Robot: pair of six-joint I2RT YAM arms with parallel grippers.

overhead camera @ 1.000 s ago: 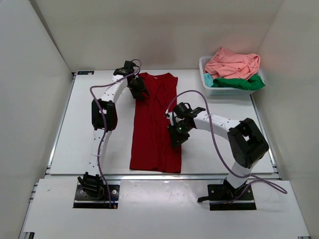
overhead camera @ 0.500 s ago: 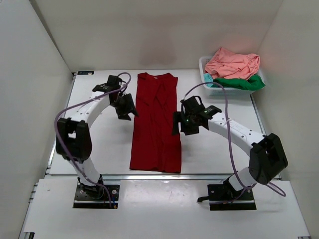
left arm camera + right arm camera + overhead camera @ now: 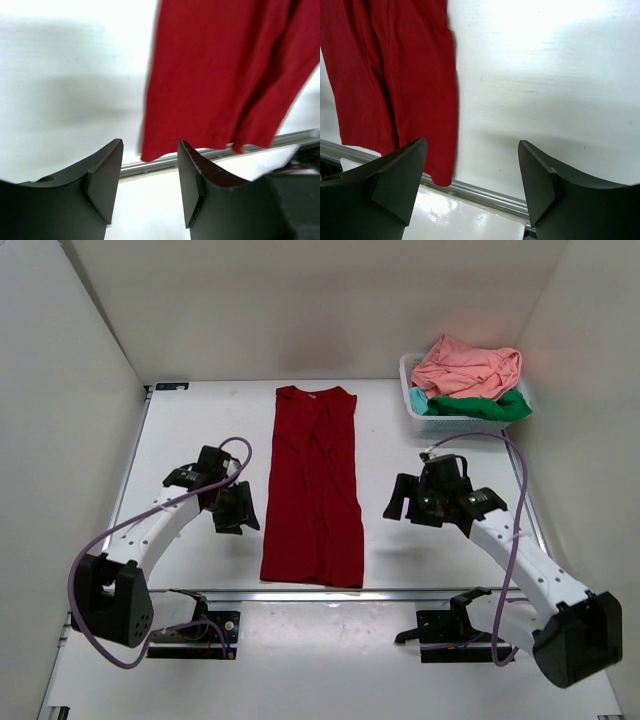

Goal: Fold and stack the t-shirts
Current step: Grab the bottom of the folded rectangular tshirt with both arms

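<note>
**Overhead view.** The dark red t-shirt [image 3: 312, 490] lies flat at the centre of the white tabletop [image 3: 180, 440]. It is folded lengthwise into a narrow strip running from 12 o'clock (neckline end) to 6 o'clock (hem end), and the hem comes close to the tabletop's near edge. The left pincer [image 3: 240, 512] sits at 9 o'clock of the strip's lower half, just beside the cloth and apart from it. The right pincer [image 3: 398, 502] sits at 3 o'clock of the same stretch, a little farther off and likewise not touching the cloth. A white lattice basket [image 3: 455, 423] stands at the tabletop's 1 o'clock corner. The salmon pink t-shirt [image 3: 465, 365] is heaped crumpled on top of it. The green t-shirt [image 3: 492, 407] is bunched beneath that and spills over the rim toward 3 o'clock.

**Left wrist view.** The two dark fingers of the left pincer stand moderately apart with nothing between them. Beyond the gap appear a hem corner of the red strip and, close below it, the metal strip [image 3: 150, 165] along the tabletop's near edge.

**Right wrist view.** The fingers of the right pincer are spread wide and hold nothing. The red cloth fills the frame toward 10 o'clock, its hem corner close to the metal strip. Bare tabletop occupies the rest.
</note>
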